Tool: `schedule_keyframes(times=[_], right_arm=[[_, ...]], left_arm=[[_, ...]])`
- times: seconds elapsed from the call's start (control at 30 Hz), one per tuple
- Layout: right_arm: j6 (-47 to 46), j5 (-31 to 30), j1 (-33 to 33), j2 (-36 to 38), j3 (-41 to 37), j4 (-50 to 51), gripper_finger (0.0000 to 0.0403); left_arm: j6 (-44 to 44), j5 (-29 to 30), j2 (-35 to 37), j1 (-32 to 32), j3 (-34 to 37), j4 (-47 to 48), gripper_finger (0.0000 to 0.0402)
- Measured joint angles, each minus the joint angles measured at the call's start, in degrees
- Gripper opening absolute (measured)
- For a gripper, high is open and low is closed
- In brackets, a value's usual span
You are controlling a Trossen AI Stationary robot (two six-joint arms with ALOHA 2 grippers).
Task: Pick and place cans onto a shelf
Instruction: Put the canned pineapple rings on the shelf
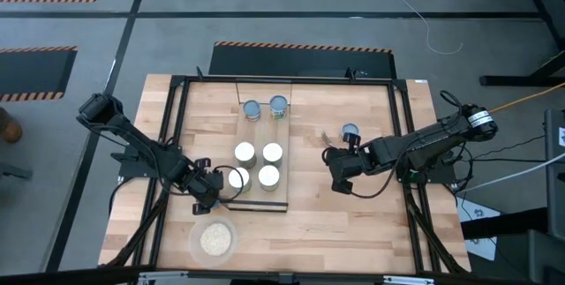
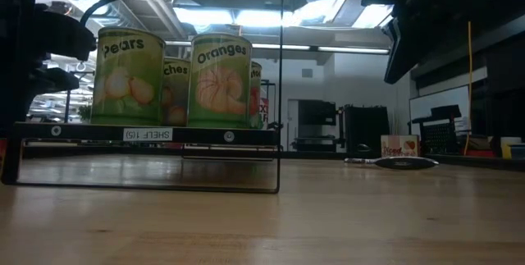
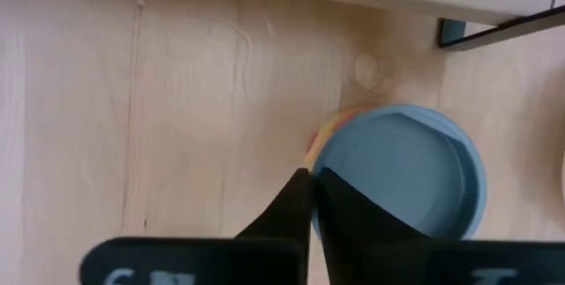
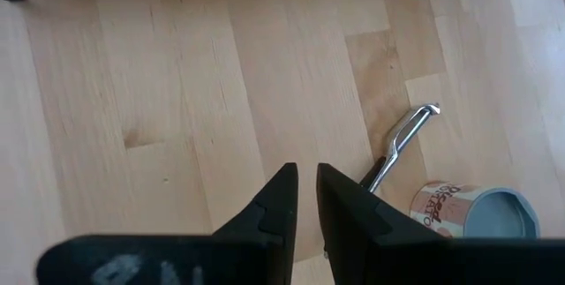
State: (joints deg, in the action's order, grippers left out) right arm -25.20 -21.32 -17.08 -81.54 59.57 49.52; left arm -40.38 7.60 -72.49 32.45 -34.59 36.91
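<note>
The bench (image 1: 371,223) fills the middle of the high view. One shelf (image 1: 261,198), a pale board, lies on it left of centre. Two dark arms reach in, one from each side of the frame.

One round dish of beige grains (image 1: 214,239) sits on the bench at the lower left, below the shelf's corner.

There are eight cans in all. Six of them stand on the shelf: a pair with blue-grey tops (image 1: 252,108) at its upper end, and four white-topped cans (image 1: 273,153) in a square in the middle. The seventh can (image 1: 351,132) stands alone on the bench, right of centre. One thin silvery metal piece (image 4: 402,144) lies just beside it.

The left end effector (image 3: 309,183) is at the shelf's lower left, right against the lower-left can of the square (image 3: 397,175). Its fingers are pressed together and grip the rim of the eighth can, on the bench.

The right end effector (image 4: 305,175) hangs over bare bench below the lone can. Its fingers are slightly apart, with nothing between them.
</note>
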Motion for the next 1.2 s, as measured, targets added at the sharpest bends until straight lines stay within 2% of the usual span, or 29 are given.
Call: schedule_keyframes(times=[0.2,0.33,0.6,0.77,0.87,1.03,1.2], right_arm=[[0.1,0.0,0.0,0.0,0.0,0.0,0.0051],[0.1,0.0,0.0,0.0,0.0,0.0,0.0052],[0.0,0.0,0.0,0.0,0.0,-0.1,0.0052],[0.0,0.0,0.0,0.0,0.0,-0.1,0.0052],[0.0,0.0,0.0,0.0,0.0,-0.1,0.0052],[0.0,0.0,0.0,0.0,0.0,-0.1,0.0052],[0.0,0.0,0.0,0.0,0.0,-0.6,0.0052]], left_arm=[[1.3,-4.0,1.5,0.0,-2.7,4.2,0.0009],[3.5,-4.3,2.4,0.0,-6.7,9.3,0.0004],[7.1,-3.5,2.5,-0.1,-19.0,26.6,0.0004],[8.1,0.4,2.5,-1.2,-26.9,35.2,0.0006],[11.1,3.8,2.6,-2.1,-31.3,37.4,0.0007],[20.3,9.0,2.6,-5.9,-37.8,37.6,0.0008],[31.8,13.7,2.6,-13.3,-43.1,36.0,0.0008]])
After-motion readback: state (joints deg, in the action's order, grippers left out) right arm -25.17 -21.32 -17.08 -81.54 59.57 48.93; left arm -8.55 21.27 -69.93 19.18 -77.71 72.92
